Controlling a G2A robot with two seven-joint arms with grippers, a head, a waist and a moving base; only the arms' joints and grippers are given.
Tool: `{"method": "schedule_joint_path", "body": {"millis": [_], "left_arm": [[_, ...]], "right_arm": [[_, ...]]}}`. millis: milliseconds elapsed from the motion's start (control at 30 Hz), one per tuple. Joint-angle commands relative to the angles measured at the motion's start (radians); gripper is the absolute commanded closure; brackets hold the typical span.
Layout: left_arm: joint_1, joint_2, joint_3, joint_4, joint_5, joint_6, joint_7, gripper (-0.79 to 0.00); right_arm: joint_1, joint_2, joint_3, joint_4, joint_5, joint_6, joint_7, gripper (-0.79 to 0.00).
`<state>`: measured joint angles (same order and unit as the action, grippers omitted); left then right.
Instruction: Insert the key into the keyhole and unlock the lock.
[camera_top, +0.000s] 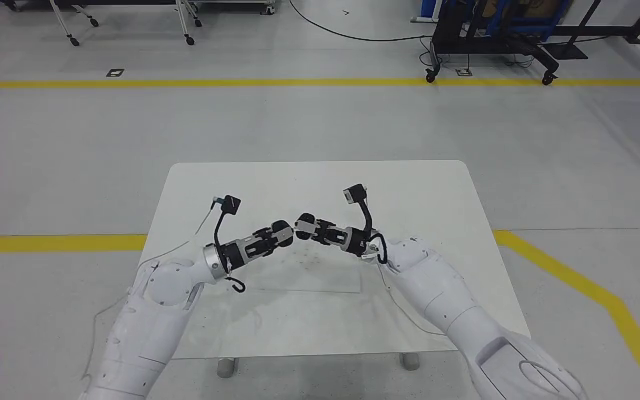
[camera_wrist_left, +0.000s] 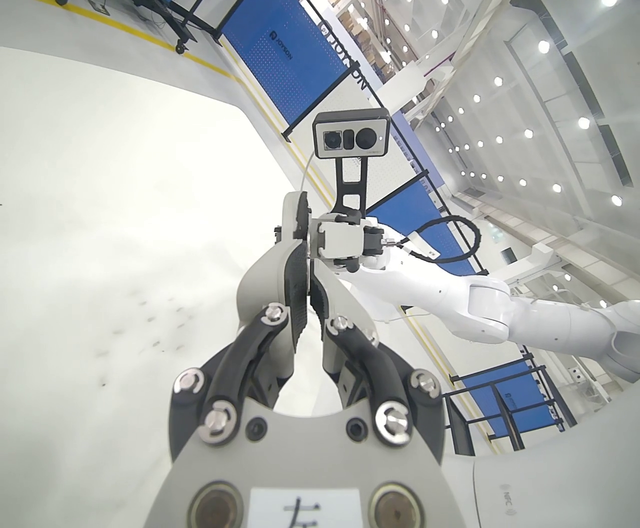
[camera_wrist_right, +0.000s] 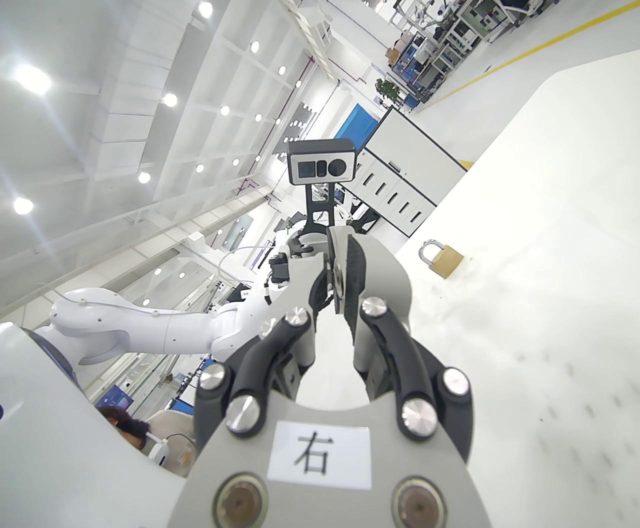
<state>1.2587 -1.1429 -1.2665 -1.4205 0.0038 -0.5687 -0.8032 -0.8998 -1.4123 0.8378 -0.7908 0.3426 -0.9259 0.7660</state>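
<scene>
Nearest to us, the left claw (camera_wrist_left: 306, 260) has its pads pressed together. The right claw (camera_wrist_right: 340, 270) is still slightly open, and closing. We cannot see a key between either pair of pads. If one is held there, the fingers hide it.

From above, the two claws meet tip to tip over the middle of the bench (camera_top: 420, 190), raised off its surface. Each wrist view faces the other claw head-on. We judge that they are held this way so that something small, probably the key, can pass from one to the other or be turned to a better grip. The frames do not confirm this.

Further out, the lock (camera_wrist_right: 442, 257) lies flat on the bench, its shackle closed, well apart from both claws. Nothing holds it. We judge that the insertion has not begun: one claw would first need to steady the brass body so the keyhole can be reached.
</scene>
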Motion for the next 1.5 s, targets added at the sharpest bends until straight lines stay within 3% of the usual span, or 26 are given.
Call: {"method": "schedule_joint_path", "body": {"millis": [0, 433, 733, 800, 900, 933, 967, 1100, 1233, 1333, 1467], "left_arm": [[-0.002, 0.001, 0.002, 0.002, 0.002, 0.002, 0.002, 0.0], [-0.011, 0.007, 0.002, 0.016, 0.002, 0.009, 0.025, 0.0], [-0.014, 0.011, 0.007, 0.017, 0.007, 0.02, 0.035, -0.003], [-0.014, 0.012, 0.008, 0.017, 0.006, 0.02, 0.036, -0.194], [-0.015, 0.013, 0.01, 0.016, 0.007, 0.02, 0.036, -0.385], [-0.015, 0.013, 0.01, 0.016, 0.007, 0.02, 0.036, -0.69], [-0.015, 0.014, 0.011, 0.016, 0.006, 0.02, 0.036, -0.785], [-0.019, 0.019, -0.015, 0.025, 0.025, 0.022, 0.063, -0.785], [-0.006, 0.034, -0.101, 0.006, 0.08, 0.024, 0.136, -0.785], [0.048, 0.055, -0.219, -0.07, 0.137, 0.016, 0.164, -0.785], [0.214, 0.09, -0.424, -0.277, 0.418, 0.002, 0.178, -0.785]], "right_arm": [[0.002, -0.001, 0.0, 0.004, 0.004, -0.001, 0.006, 0.0], [-0.001, -0.002, 0.0, 0.013, 0.027, -0.002, 0.04, 0.0], [-0.003, -0.001, -0.003, 0.008, 0.087, 0.031, 0.125, 0.0], [-0.002, 0.0, -0.003, 0.009, 0.109, 0.04, 0.157, 0.0], [0.0, 0.001, -0.002, 0.013, 0.124, 0.047, 0.175, 0.0], [-0.001, 0.001, -0.001, 0.013, 0.126, 0.049, 0.177, 0.0], [-0.002, 0.002, 0.0, 0.012, 0.129, 0.05, 0.178, 0.0], [-0.007, 0.01, 0.01, 0.003, 0.136, 0.049, 0.177, 0.0], [-0.007, 0.021, 0.025, 0.001, 0.12, 0.042, 0.17, 0.0], [-0.007, 0.021, 0.025, 0.001, 0.12, 0.042, 0.17, 0.0], [-0.007, 0.021, 0.025, 0.001, 0.12, 0.042, 0.17, 0.0]]}}
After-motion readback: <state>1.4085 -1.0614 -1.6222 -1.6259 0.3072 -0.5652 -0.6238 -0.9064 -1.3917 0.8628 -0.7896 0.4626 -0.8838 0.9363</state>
